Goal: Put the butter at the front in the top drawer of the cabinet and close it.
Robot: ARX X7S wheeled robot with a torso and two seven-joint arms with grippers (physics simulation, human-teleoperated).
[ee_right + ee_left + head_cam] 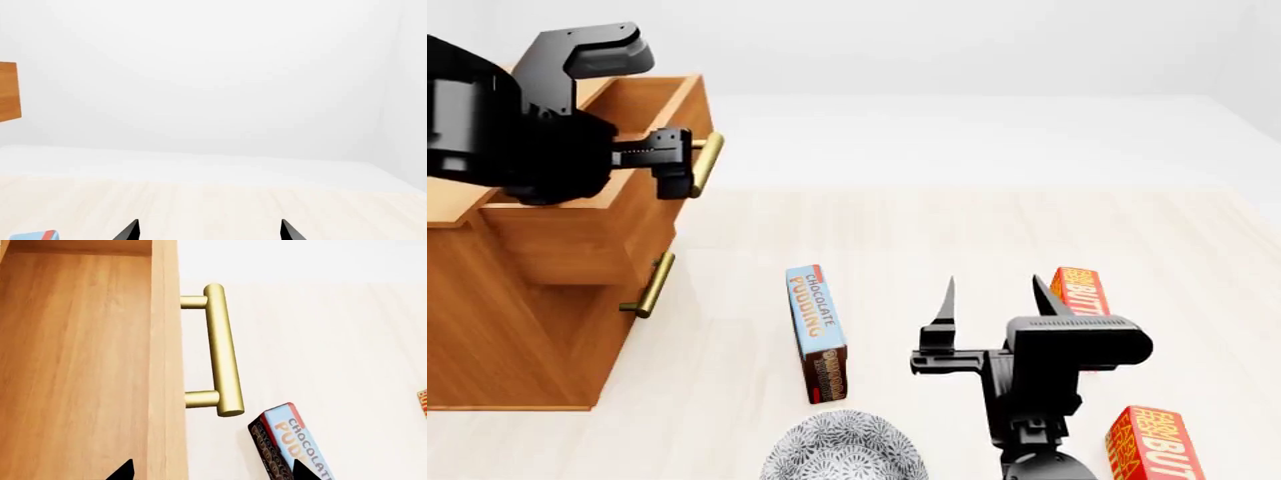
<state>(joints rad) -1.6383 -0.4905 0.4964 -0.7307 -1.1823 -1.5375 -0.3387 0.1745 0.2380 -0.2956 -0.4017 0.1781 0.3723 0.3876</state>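
Note:
The cabinet [507, 330] stands at the left with its top drawer [574, 240] pulled out. My left gripper [674, 162] is open just above the drawer's front wall, beside the brass handle [705, 165]. In the left wrist view its tips [212, 472] straddle that wall, with the drawer's bare inside [73, 365] and the handle [223, 355] in sight. Two butter cartons lie at the right: the nearer one [1154, 445] by the bottom edge, the farther one [1081, 290] behind my right gripper [994, 300]. That gripper is open and empty, tips up, also in its wrist view [210, 231].
A blue-and-brown chocolate pudding box [814, 325] lies in the middle of the floor and shows in the left wrist view [293, 445]. A grey patterned bowl [843, 450] sits at the bottom edge. The lower drawer's handle [651, 285] sticks out below the open drawer.

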